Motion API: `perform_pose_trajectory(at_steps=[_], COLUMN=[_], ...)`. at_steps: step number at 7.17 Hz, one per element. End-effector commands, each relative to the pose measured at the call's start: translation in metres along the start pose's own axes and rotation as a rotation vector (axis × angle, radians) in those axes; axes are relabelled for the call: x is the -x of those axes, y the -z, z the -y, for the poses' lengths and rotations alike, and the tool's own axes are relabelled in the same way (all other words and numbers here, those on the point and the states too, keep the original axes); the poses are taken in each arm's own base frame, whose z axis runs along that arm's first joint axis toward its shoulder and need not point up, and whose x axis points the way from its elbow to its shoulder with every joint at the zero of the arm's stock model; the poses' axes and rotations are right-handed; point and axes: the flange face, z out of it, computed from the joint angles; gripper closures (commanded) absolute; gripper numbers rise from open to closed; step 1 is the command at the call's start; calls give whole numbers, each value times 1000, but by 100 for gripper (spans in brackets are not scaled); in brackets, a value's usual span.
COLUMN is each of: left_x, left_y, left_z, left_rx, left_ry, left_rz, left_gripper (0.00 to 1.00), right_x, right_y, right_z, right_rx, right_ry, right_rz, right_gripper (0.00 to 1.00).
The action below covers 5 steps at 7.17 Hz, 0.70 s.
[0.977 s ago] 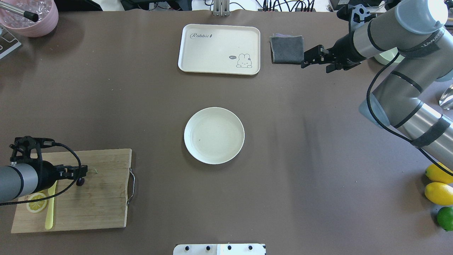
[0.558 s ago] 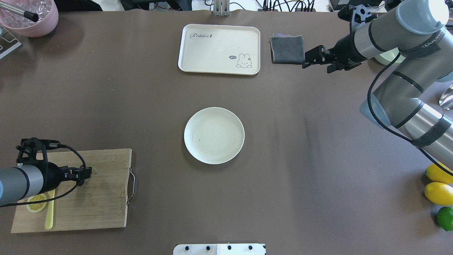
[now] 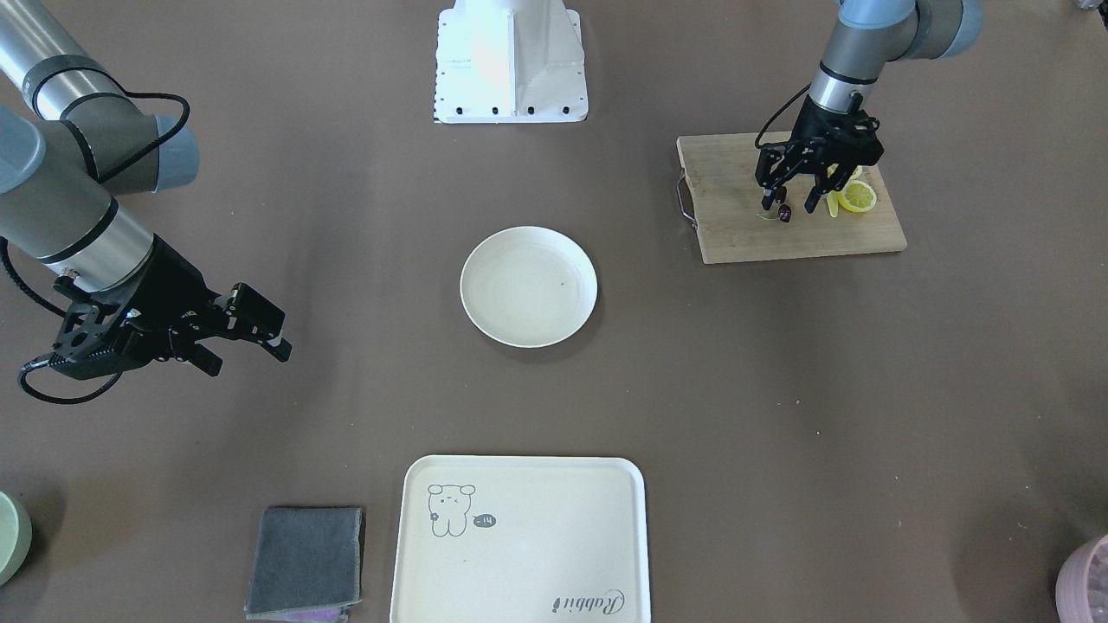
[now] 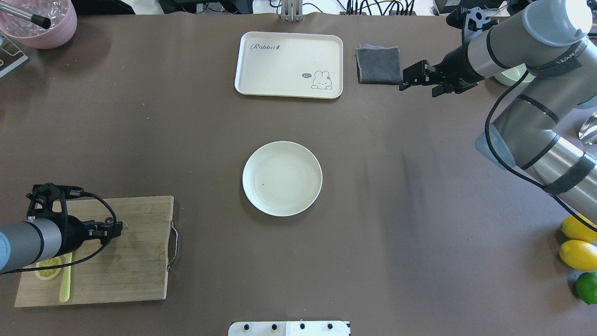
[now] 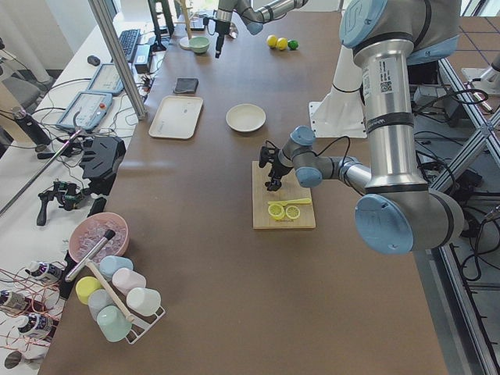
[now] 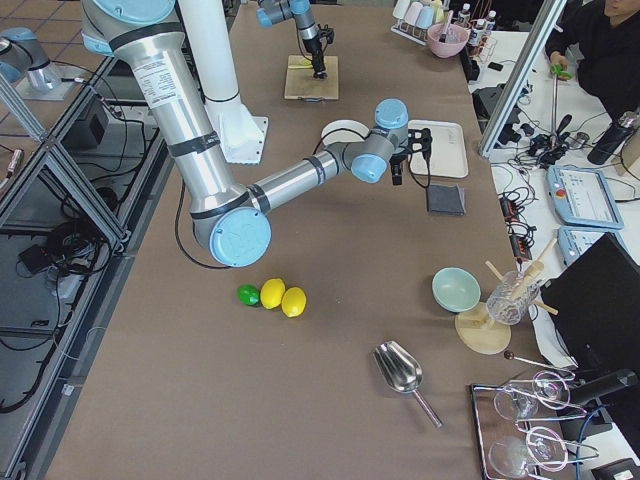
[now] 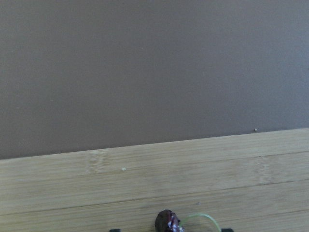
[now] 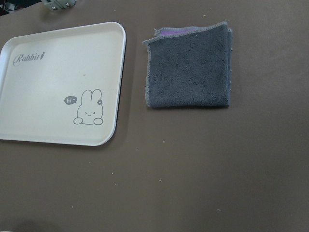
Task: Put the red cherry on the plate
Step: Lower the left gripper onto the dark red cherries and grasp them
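Two red cherries lie on the one cutting board [image 3: 744,235], between the spread fingers of the left gripper [image 3: 789,206], with two lemon slices [image 5: 276,210] nearby. One plate [image 3: 519,298] sits mid-table, well apart. The right gripper [image 3: 253,359], also open and empty, hovers near one grey cloth [image 4: 378,65] and one tray [image 4: 289,51].

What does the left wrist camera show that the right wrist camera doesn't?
Left wrist only: a cherry at the picture's bottom edge, lying on the wooden cutting board. Right wrist only: the cream tray with a rabbit drawing and the folded grey cloth beside it, not touching. Both: the brown table. Neither shows the plate.
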Motion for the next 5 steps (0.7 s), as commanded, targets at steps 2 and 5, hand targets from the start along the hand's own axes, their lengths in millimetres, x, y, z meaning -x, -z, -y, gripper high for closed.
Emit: perform_pose_trajectory(at_steps=[2, 5], left_x=[-2, -3], left_y=[0, -2], left_z=[0, 1], left_rx=[1, 1], left_ry=[0, 0], left_rz=[-3, -8], left_gripper=[54, 96], right_x=[-1, -5], right_y=[0, 1], right_z=[0, -2], right_rx=[-1, 0], right_ry=[-2, -2], right_rz=[-1, -4], right_gripper=[0, 0])
